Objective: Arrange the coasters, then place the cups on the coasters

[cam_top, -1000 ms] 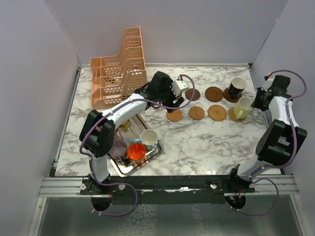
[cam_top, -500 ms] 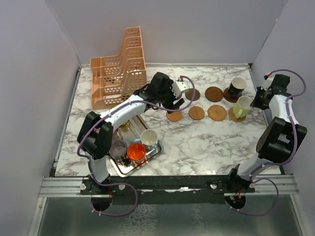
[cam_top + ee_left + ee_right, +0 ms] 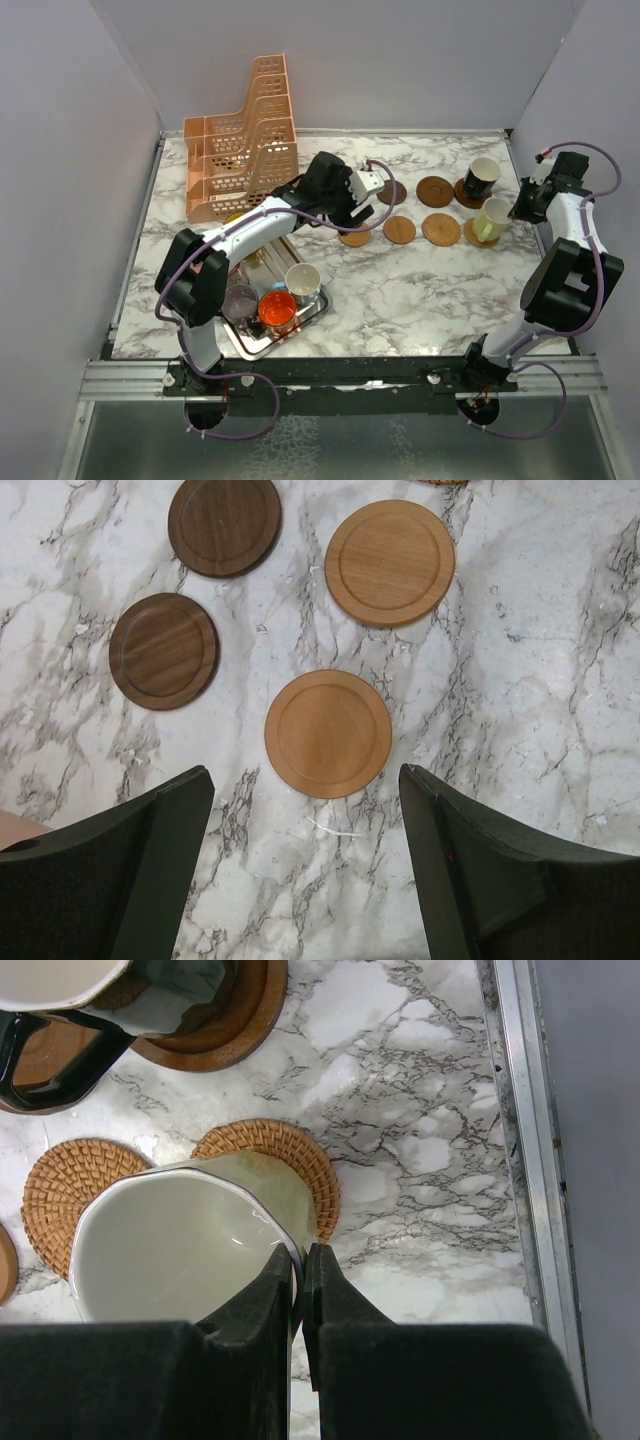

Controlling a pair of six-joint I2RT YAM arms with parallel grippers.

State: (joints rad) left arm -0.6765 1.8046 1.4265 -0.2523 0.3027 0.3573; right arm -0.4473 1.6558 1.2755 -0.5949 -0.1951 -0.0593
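The left arm (image 3: pixel 250 222) and right arm (image 3: pixel 572 225) share one build: pale grey-white tubular links set between bulky matte-black joint housings. A thin lavender cable (image 3: pixel 597 160) runs along each arm in loose loops, from base to wrist. The bases (image 3: pixel 205 378) are black and sit on a silver slotted rail (image 3: pixel 340 372). A small white block (image 3: pixel 366 182) is fixed at the left wrist. The left fingers (image 3: pixel 130 880) are broad matte-black wedges with flat inner faces. The right fingers (image 3: pixel 335 1310) are the same black and taper to narrow tips.

Wooden coasters (image 3: pixel 328 733) lying flat, cream cup (image 3: pixel 170 1250) held
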